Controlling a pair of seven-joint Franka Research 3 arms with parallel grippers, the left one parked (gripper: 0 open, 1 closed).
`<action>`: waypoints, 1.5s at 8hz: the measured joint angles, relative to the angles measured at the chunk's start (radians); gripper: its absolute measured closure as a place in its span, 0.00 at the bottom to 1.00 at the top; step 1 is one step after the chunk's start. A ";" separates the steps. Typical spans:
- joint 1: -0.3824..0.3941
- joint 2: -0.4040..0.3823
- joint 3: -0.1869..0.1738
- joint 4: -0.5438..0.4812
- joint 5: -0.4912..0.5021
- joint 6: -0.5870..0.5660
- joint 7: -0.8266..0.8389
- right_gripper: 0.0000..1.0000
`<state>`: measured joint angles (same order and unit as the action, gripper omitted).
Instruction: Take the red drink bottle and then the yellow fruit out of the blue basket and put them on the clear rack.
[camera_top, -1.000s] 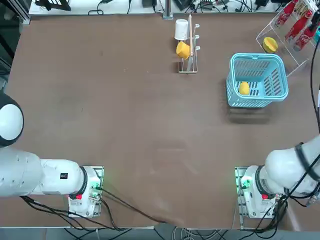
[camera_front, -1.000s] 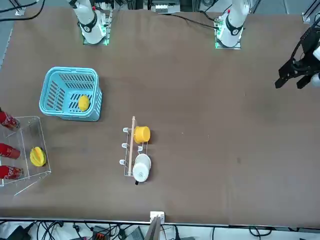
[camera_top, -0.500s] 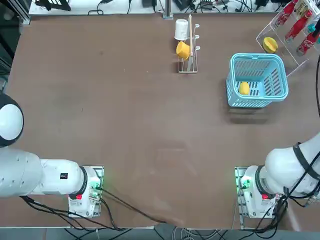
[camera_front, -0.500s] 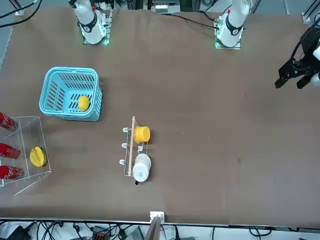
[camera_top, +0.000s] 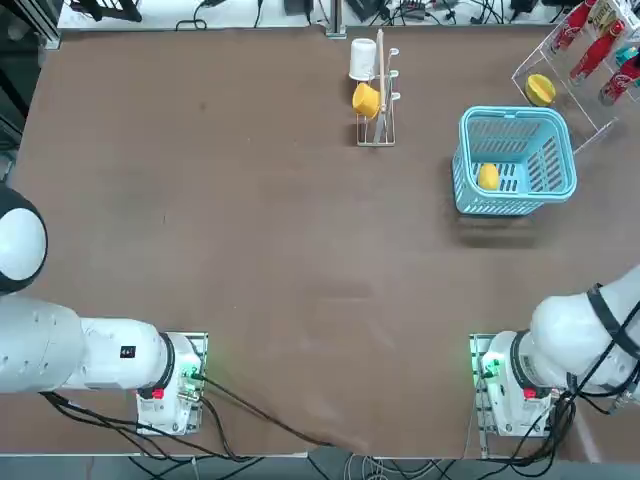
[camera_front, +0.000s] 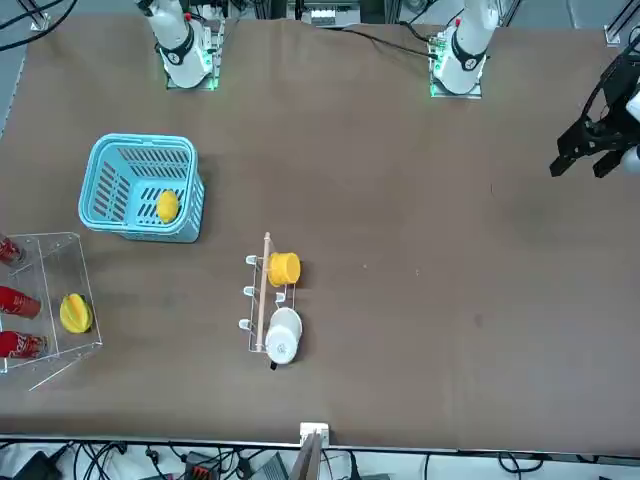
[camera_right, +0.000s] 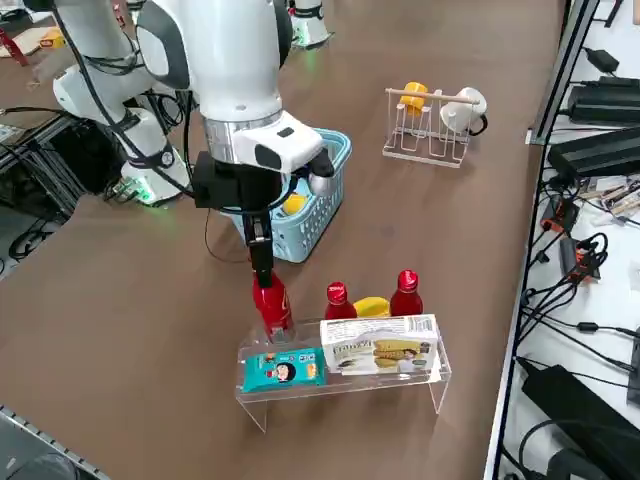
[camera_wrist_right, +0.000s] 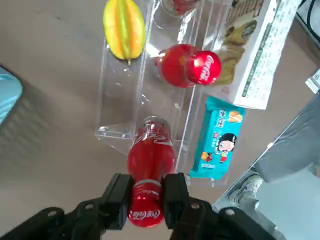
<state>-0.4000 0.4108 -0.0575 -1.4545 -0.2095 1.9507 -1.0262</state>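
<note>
Brown surface (camera_top: 250, 230) stretching wide, mostly bare through the middle. Along the far edge and the robot's right side, cables and black equipment (camera_right: 600, 130) crowd the room beyond it. Near the far edge a wire cup stand (camera_top: 378, 100) carries a yellow cup (camera_top: 366, 99) and a white cup (camera_top: 362, 58).

Over at the far right corner, the blue basket (camera_top: 516, 160) sits with the yellow fruit (camera_top: 488, 176) inside, on its slatted base. Just beyond it stands the clear rack (camera_right: 340, 375), already loaded: two upright red bottles (camera_right: 338, 300) with a yellow starfruit (camera_wrist_right: 123, 29) on the upper step, a teal snack packet (camera_right: 283, 369) and a pale biscuit box (camera_right: 380, 346) propped along the front.

The right arm reaches out over the rack, wrist pointing straight down. The right gripper (camera_wrist_right: 146, 200) hangs over the rack's end nearest the robot, its fingers (camera_wrist_right: 120, 197) pinching the cap and neck of the red drink bottle (camera_wrist_right: 150, 160). The bottle stands upright, its base at the rack's end step, beside the teal packet; whether it rests fully there I can't tell.
</note>
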 joint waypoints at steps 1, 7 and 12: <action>-0.008 0.014 0.000 0.001 0.000 0.010 -0.001 0.63; -0.016 0.058 0.001 0.004 0.019 0.033 -0.001 0.63; -0.027 0.056 0.001 0.034 0.094 0.026 -0.001 0.00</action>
<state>-0.4268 0.4673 -0.0568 -1.4204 -0.1151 1.9769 -1.0270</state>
